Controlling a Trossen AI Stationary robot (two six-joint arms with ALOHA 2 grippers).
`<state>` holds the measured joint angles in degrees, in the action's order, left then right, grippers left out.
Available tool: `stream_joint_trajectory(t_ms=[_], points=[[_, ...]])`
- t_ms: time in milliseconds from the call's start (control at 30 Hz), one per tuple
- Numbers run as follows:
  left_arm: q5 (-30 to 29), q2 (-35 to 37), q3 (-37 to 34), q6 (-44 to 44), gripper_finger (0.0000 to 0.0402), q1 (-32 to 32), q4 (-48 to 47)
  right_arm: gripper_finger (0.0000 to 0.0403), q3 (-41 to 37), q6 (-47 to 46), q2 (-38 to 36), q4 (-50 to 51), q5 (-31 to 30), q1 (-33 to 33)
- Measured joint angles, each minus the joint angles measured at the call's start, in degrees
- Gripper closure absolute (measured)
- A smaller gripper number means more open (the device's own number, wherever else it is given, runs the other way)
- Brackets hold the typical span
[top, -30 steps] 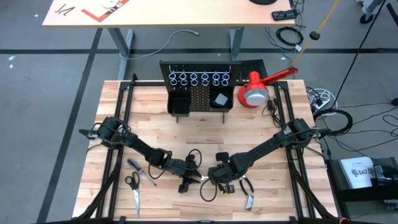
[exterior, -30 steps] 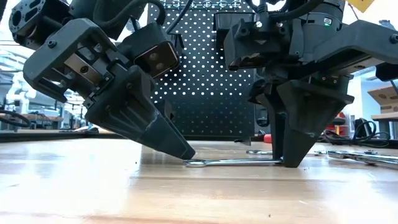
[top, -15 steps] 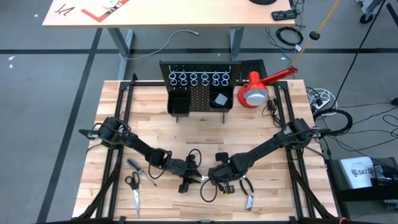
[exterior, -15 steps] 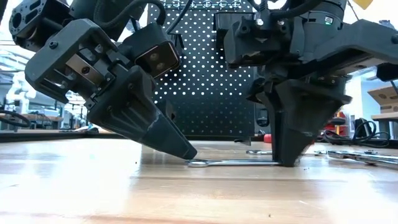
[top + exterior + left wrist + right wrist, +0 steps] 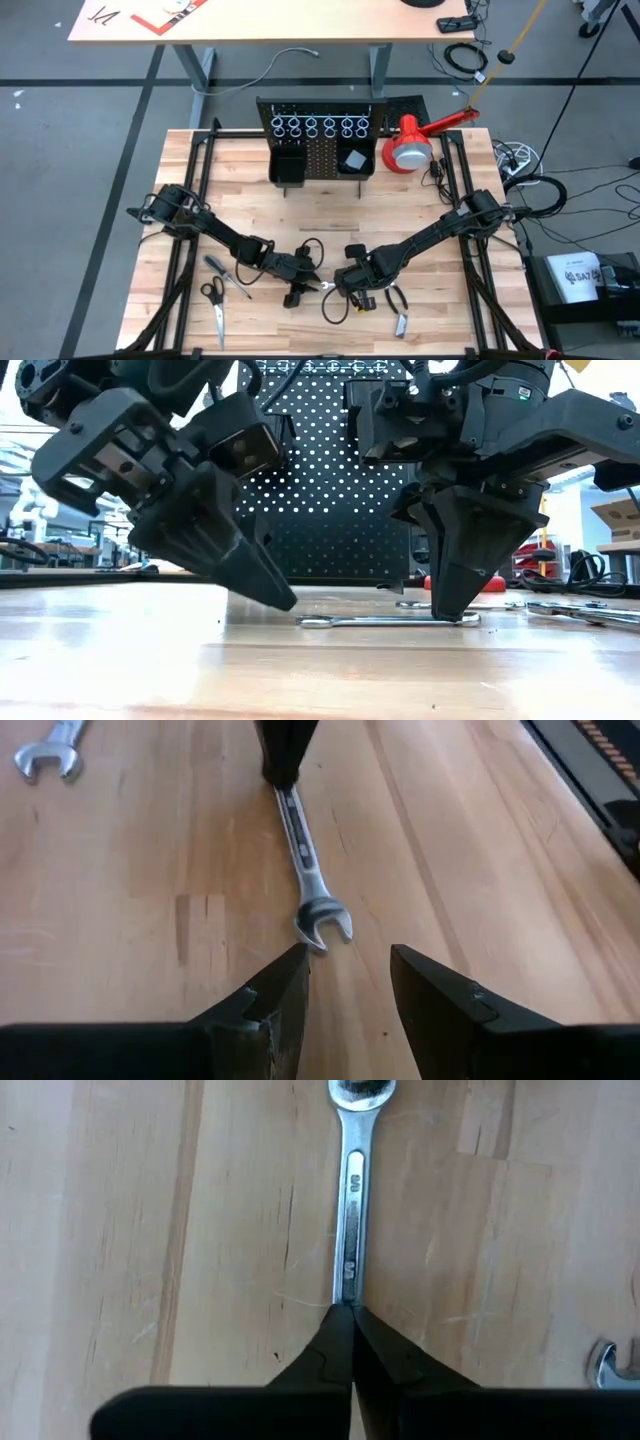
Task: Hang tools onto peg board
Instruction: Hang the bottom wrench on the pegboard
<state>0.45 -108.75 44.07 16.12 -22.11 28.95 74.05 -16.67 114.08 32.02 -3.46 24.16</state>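
With the silver wrench (image 5: 385, 621) flat on the worktop (image 5: 120, 670), the right hand (image 5: 452, 615) is clamped on its shank and the left hand (image 5: 347, 985) hovers apart beside its open end; releasing the wrench likely follows.

Wood-plank bench (image 5: 330, 215) is carrying everything. Peg board (image 5: 322, 150) is standing at the far edge, centre; red-and-white lamp (image 5: 410, 150) is sitting just beside it on the right. Near the front left, scissors (image 5: 214, 300) are lying flat with a thin screwdriver (image 5: 226, 274) close by, apart from each other. Silver wrench (image 5: 385, 621) is lying flat at front centre, open end toward the left arm. A second wrench (image 5: 55, 745) is lying well apart from it. Pliers (image 5: 394, 297) and a small metal piece (image 5: 401, 324) are resting front right. Black cables (image 5: 330, 305) are looping on the planks between both arms.
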Motion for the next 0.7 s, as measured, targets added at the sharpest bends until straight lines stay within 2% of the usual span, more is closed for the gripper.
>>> stream_joint_trajectory(t_ms=[167,333,500,700], points=[[-0.23,0.03,0.02,0.0,0.0249,0.0,-0.48,0.0399,-0.08,0.99,-0.41,-3.62,0.4,0.07],[-0.61,0.08,0.07,0.27,0.0248,-0.06,0.84,0.0365,-0.08,1.05,-0.41,-3.66,-0.94,0.09],[-0.22,0.09,0.07,1.49,0.0229,-0.33,1.18,0.0332,-0.06,-0.64,-0.46,-3.73,-2.71,-0.59],[-0.26,-0.31,0.15,3.03,0.0214,-0.47,1.84,0.0317,0.02,-1.0,-0.54,-4.16,-4.38,-1.27]])
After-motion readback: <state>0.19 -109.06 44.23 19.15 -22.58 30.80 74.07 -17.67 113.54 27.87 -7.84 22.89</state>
